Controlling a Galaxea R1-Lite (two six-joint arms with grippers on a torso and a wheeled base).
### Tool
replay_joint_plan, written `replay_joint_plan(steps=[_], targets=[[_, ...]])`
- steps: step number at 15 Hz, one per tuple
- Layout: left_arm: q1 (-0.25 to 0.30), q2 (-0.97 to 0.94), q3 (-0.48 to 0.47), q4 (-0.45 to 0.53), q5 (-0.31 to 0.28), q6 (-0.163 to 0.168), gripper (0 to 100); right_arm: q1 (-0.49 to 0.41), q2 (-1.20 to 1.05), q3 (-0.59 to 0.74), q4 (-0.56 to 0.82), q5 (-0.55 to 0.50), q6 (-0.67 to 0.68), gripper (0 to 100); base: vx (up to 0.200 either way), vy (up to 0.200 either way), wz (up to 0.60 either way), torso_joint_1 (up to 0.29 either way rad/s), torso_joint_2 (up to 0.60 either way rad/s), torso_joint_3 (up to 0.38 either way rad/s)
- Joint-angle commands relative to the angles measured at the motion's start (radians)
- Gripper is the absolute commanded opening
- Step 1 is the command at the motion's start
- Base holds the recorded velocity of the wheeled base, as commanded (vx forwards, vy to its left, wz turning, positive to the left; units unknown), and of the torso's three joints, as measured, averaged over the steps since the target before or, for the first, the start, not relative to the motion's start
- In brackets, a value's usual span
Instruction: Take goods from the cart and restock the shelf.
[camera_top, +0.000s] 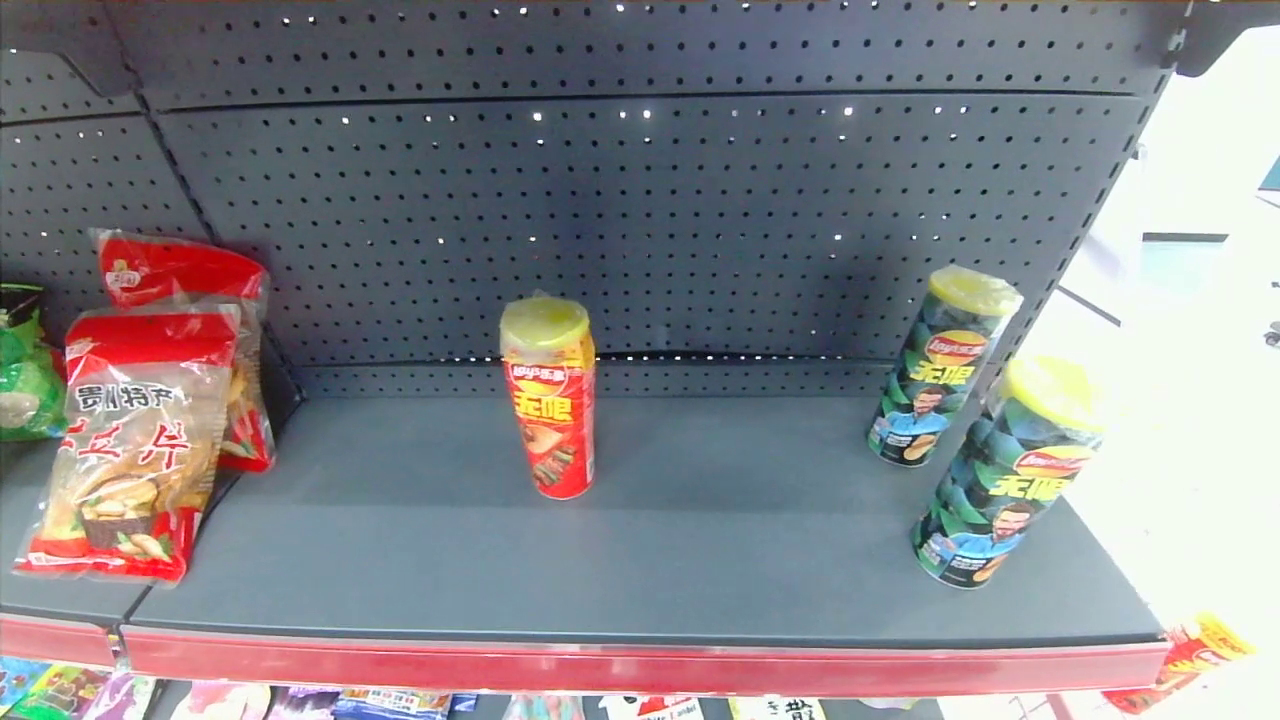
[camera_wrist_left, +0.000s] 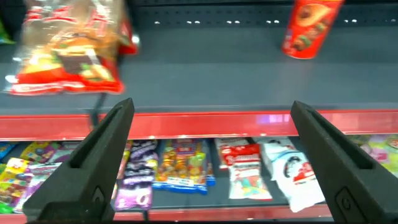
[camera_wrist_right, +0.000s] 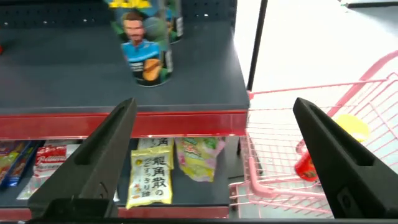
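Head view shows a red can (camera_top: 548, 398) upright on the shelf (camera_top: 700, 560), green cans (camera_top: 1005, 470) at its three o'clock; left claw (camera_wrist_left: 211, 109) and right claw (camera_wrist_right: 214, 102) gape wide, empty, a pink cart (camera_wrist_right: 311, 88) beside the shelf.

Bright white floor (camera_top: 1205, 500), black pegboard wall (camera_top: 640, 230)
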Motion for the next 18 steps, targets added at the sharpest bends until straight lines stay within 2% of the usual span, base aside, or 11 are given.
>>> replay_joint_plan(steps=[1,18], targets=[[0.000,0.001,0.001,0.000,0.000,-0.001,100,0.000,0.001,0.000,-0.001,0.000,0.000,100,0.000,-0.200,0.00,0.007,0.00,-0.002],[0.000,0.001,0.000,0.000,0.000,-0.001,100,0.000,0.001,0.000,-0.001,0.000,0.000,100,0.000,-0.200,0.00,0.003,0.00,0.002]])
